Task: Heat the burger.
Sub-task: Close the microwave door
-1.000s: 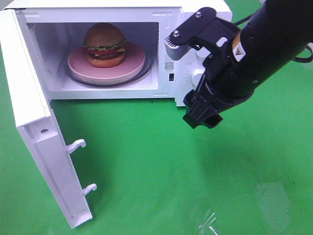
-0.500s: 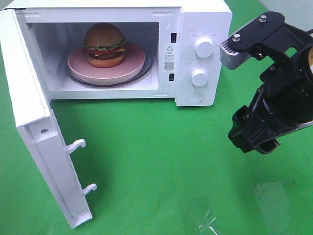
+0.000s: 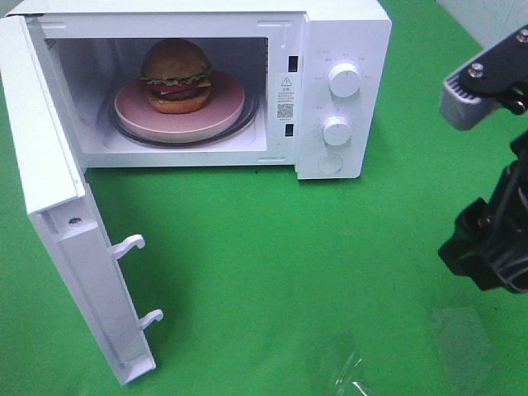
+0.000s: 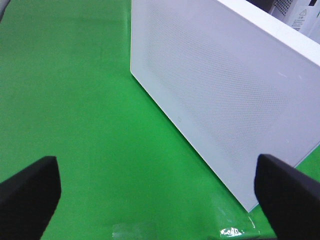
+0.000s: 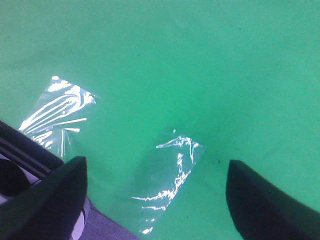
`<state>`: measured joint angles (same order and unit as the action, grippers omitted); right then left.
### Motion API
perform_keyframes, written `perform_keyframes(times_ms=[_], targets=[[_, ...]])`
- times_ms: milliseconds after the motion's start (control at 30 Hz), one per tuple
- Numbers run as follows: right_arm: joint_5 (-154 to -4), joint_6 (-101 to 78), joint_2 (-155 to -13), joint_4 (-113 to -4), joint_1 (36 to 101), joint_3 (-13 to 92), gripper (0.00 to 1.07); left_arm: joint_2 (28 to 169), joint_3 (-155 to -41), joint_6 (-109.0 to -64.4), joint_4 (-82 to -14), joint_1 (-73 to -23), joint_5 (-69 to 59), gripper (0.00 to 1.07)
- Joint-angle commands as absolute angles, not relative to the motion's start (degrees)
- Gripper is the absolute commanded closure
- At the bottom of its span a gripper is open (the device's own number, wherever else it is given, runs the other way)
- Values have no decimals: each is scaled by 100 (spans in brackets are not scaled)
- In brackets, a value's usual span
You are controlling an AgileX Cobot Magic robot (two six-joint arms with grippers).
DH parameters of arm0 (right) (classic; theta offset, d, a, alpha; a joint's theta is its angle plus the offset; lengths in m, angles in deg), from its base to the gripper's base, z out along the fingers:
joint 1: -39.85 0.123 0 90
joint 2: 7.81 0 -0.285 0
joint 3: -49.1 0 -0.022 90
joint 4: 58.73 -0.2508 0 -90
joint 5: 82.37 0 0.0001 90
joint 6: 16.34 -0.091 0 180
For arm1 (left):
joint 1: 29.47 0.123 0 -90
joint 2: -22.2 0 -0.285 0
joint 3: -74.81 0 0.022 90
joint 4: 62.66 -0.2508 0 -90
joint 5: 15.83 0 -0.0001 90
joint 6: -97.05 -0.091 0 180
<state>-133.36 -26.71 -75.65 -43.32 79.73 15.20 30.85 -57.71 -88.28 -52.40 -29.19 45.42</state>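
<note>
- The left end effector (image 4: 160, 197) is wide open and holds nothing. In its own camera, its two dark fingers (image 4: 30, 195) stand far apart over the green worktop (image 4: 75, 100).
- Just past those fingers is the outside of the microwave door (image 4: 215, 90). I cannot tell if anything touches it.
- The right end effector (image 5: 157, 200) is open too, with nothing between its fingers. In the high view it hangs at 3 o'clock, well away from the microwave (image 3: 342, 49).
- Under it the worktop shows some shiny clear patches (image 5: 172, 170).
- The burger (image 3: 175, 76) sits on a pink plate (image 3: 223, 111) inside the microwave, at about 11 o'clock in the high view.
- The door swings wide open toward 8 o'clock, so I think closing it comes next, then turning a knob (image 3: 344, 80).
- What could go wrong:
  - A hard push on the door could slide the whole microwave, because it is light and only rests on the worktop.
  - The door hooks (image 3: 132, 243) may miss their slots if the door shuts crooked. Then it would not latch.
  - The right arm could bump the wrong knob (image 3: 336, 130) when it reaches in.
</note>
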Motion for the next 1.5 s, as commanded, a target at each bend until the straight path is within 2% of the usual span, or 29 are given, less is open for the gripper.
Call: perform_keyframes(times_ms=[33, 133, 167, 200, 233, 333, 367, 533, 900, 1333, 1500], targets=[[-13422, -2809, -7209, -4417, 7818, 1182, 31, 3068, -5760, -8817, -5200, -2907, 4542, 9], [-13416, -2774, -7049, -4572, 7480, 1027, 31, 3068, -5760, -8817, -5200, -2907, 4542, 9], [-13416, -2694, -6883, -4727, 7068, 895, 31, 3068, -5760, -8817, -5200, -2907, 4542, 9], [-13416, -2694, -6883, -4727, 7068, 895, 31, 3068, -5760, -8817, -5200, -2907, 4542, 9], [-13416, -2602, -6688, -4824, 6741, 786, 31, 3068, -5760, -8817, -5200, -2907, 4542, 9], [-13416, -2608, -6545, -4864, 6512, 712, 31, 3068, -5760, -8817, -5200, -2907, 4542, 9], [-13405, -2608, -6132, -4979, 6059, 517, 31, 3068, -5760, -8817, -5200, -2907, 4542, 9], [-13451, -2602, -5307, -5088, 5486, 139, 31, 3068, -5760, -8817, -5200, -2907, 4542, 9], [-13617, -2098, -3554, -5403, 4467, 128, 31, 3068, -5760, -8817, -5200, -2907, 4542, 9], [-13737, -2047, -1697, -5380, 4369, 1, 31, 3068, -5760, -8817, -5200, -2907, 4542, 9], [-13737, -1995, -1382, -5409, 4369, -4, 31, 3068, -5760, -8822, -5200, -2907, 4542, 9]])
